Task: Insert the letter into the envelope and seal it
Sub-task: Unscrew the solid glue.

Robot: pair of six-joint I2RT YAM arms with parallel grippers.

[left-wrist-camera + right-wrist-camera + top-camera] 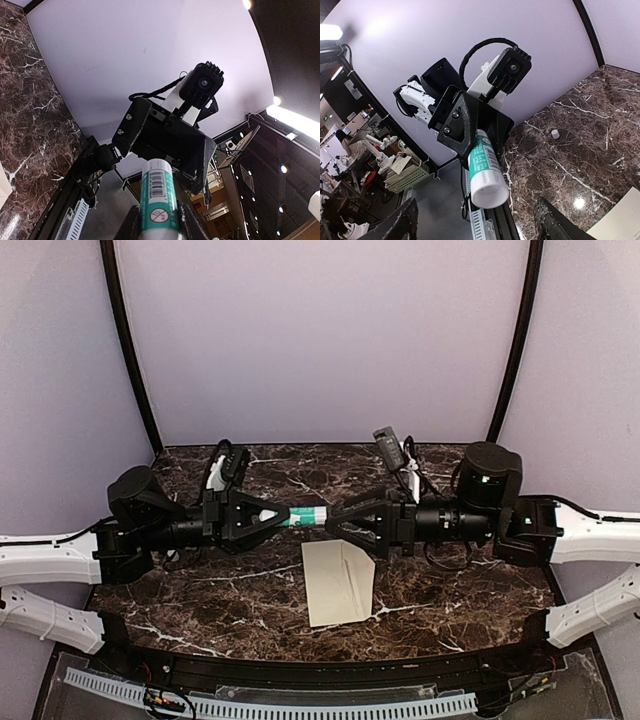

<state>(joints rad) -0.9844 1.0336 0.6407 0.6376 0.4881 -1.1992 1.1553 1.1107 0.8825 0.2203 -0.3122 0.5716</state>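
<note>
"Two arms, one tabletop. What stands furthest left of the glue stick point(308, 515)?"

"A black pole point(130, 350) rises left of the glue stick, and a second black pole point(515, 340) rises right of it. A lilac backdrop point(320, 340) curves round behind them. Under everything is a dark brown marble table point(480, 590), white-veined and glossy enough to catch a lamp."

"And closer in on the left?"

"The left arm point(150, 525) reaches in level. The left gripper point(285, 517) is clenched on the glue stick's left end and holds the teal-and-white tube sideways above the marble."

"To the right of the stick?"

"The right gripper point(335, 523) faces the stick's free end. Its fingers are spread wide on either side of that end and are not gripping it. The right arm point(480, 510) stretches away to the right."

"Where is the envelope?"

"The envelope point(338, 582) lies flat on the marble, just toward the arm bases from the glue stick and slightly right of it. Its triangular flap lies open along its right side. A small white round piece point(554, 133) sits on the marble apart from the stick, and I cannot tell what it is. A white slotted strip point(270, 705) runs along the table's near edge."
</note>
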